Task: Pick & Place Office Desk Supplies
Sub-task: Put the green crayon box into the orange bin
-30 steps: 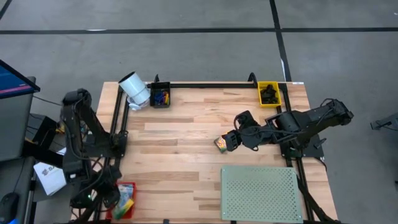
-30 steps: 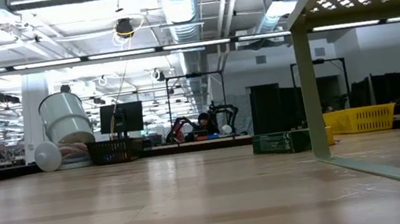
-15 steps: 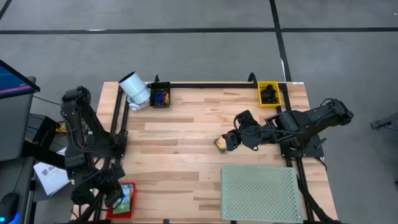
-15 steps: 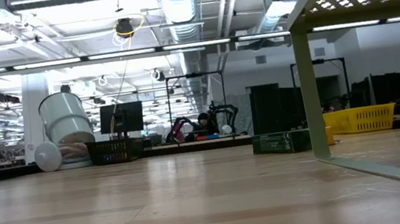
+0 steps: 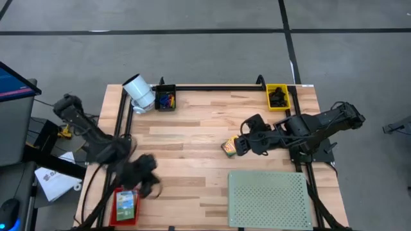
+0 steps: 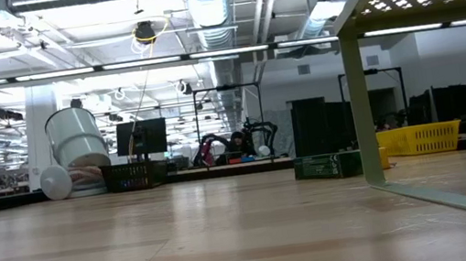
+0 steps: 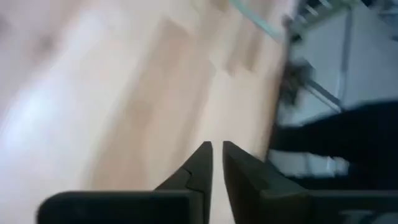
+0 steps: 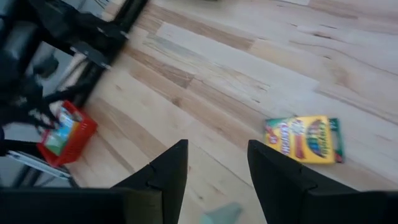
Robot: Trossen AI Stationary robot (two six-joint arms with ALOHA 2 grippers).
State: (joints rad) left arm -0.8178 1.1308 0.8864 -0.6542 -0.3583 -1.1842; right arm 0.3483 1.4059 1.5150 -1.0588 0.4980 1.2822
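Note:
The yellow-orange crayon box (image 5: 228, 148) (image 8: 305, 138) lies flat on the wooden table, right of its middle. My right gripper (image 5: 239, 146) (image 8: 217, 165) hangs open well above and beside it, and the box lies past its fingertips, apart from them. My left gripper (image 5: 151, 185) (image 7: 217, 163) is blurred over the table's near left part. Its fingertips stand almost together with nothing between them. Beside it a red bin (image 5: 117, 204) (image 8: 65, 132) at the near left corner holds a green box (image 5: 127, 202).
At the far edge stand a tipped white cylinder (image 5: 138, 92), a black bin of coloured items (image 5: 166, 99) and a yellow bin of black clips (image 5: 277, 96). A pale green perforated board (image 5: 270, 199) covers the near right corner. Bare wood lies in the middle.
My left arm has swung away from the red bin toward the table's middle, its wrist rolling as it goes. The bin and the green box in it now show uncovered. My right arm has kept still.

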